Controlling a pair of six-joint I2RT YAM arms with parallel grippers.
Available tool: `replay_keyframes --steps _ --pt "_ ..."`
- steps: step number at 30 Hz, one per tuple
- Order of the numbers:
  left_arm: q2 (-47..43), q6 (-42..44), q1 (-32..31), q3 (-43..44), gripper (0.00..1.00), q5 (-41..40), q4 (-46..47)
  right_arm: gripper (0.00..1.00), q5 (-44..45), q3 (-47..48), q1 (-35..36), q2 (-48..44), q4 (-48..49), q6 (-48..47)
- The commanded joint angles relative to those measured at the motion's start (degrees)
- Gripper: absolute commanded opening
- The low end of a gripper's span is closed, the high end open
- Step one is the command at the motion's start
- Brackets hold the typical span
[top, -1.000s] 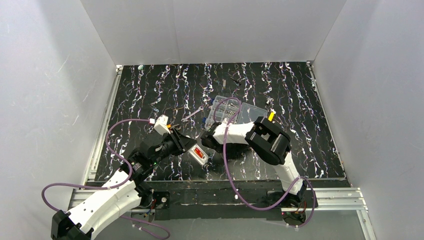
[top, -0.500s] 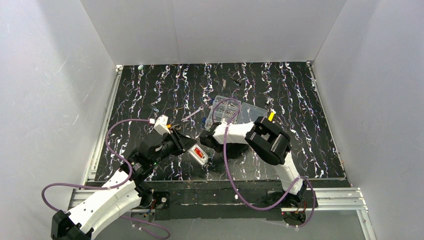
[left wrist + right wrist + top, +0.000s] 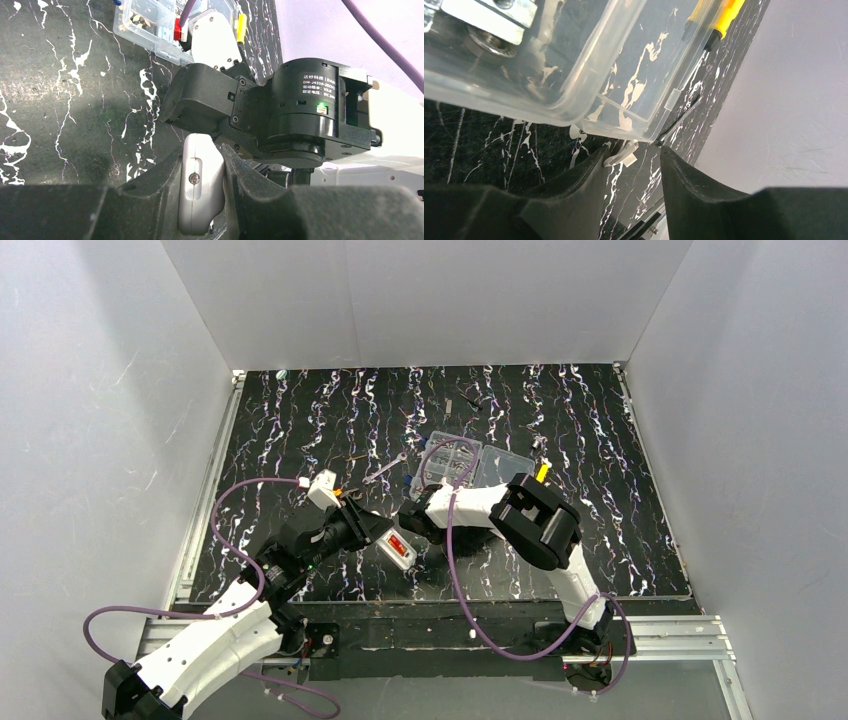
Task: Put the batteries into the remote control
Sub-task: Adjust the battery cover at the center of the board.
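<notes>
Left arm [image 3: 215, 635], right arm [image 3: 545, 525]: white shells, black joints, purple cable [image 3: 187, 10] looping along each. Left gripper [image 3: 200, 165], right gripper [image 3: 634, 155]: matte black fingers [image 3: 569, 200]. Round black motor [image 3: 300, 120], white label [image 3: 320, 85], green light [image 3: 320, 106], small screws [image 3: 233, 119].

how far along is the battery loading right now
Done: the remote is clamped in the left end effector, with its reddish battery recess facing up and uncovered in the top view. In hand: the right end effector is open and empty by the clear box. Left: neither end effector holds a battery, and whether one sits in the recess is too small to tell.
</notes>
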Motion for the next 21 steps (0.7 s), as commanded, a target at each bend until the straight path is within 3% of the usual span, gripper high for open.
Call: replay_keyframes --steps 1,9,21 --pt "0.0 0.5 0.2 1.8 0.0 -0.7 1.4 0.49 -2.6 0.5 -0.9 1.1 2.3 0.0" --pt "0.8 0.3 0.2 1.9 0.0 -0.3 1.9 0.4 -4.3 -1.2 -2.8 -0.4 5.1 -3.4" --pt "0.3 0.1 0.2 1.6 0.0 -0.3 1.6 0.09 -3.7 -2.6 -2.8 -2.4 6.3 -3.6"
